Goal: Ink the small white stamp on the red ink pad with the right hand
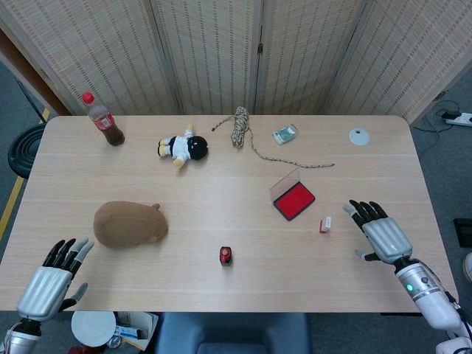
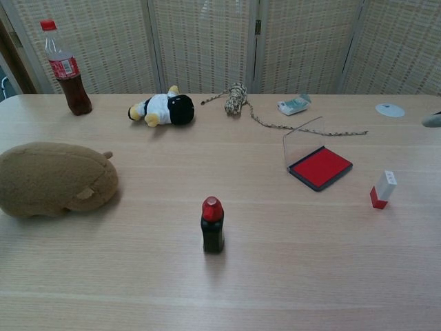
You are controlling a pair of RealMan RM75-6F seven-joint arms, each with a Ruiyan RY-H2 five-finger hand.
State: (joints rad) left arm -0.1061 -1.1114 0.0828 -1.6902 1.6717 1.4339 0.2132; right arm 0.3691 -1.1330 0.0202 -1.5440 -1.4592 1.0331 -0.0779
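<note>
The small white stamp [image 1: 325,224] with a red base stands upright on the table, right of the red ink pad [image 1: 293,200], whose clear lid is tilted open. In the chest view the stamp [image 2: 383,189] is at the right and the ink pad [image 2: 320,167] left of it. My right hand [image 1: 376,231] hovers open just right of the stamp, fingers spread, not touching it. Only a grey fingertip [image 2: 433,120] of it shows at the chest view's right edge. My left hand [image 1: 51,279] rests open at the table's front left corner, holding nothing.
A small black bottle with a red cap [image 1: 226,256] stands at the front middle. A brown plush [image 1: 129,223] lies left, a cola bottle [image 1: 102,120] at the back left, a panda doll [image 1: 185,147], a rope [image 1: 243,129], a small packet [image 1: 285,134] and a white disc [image 1: 358,136] at the back.
</note>
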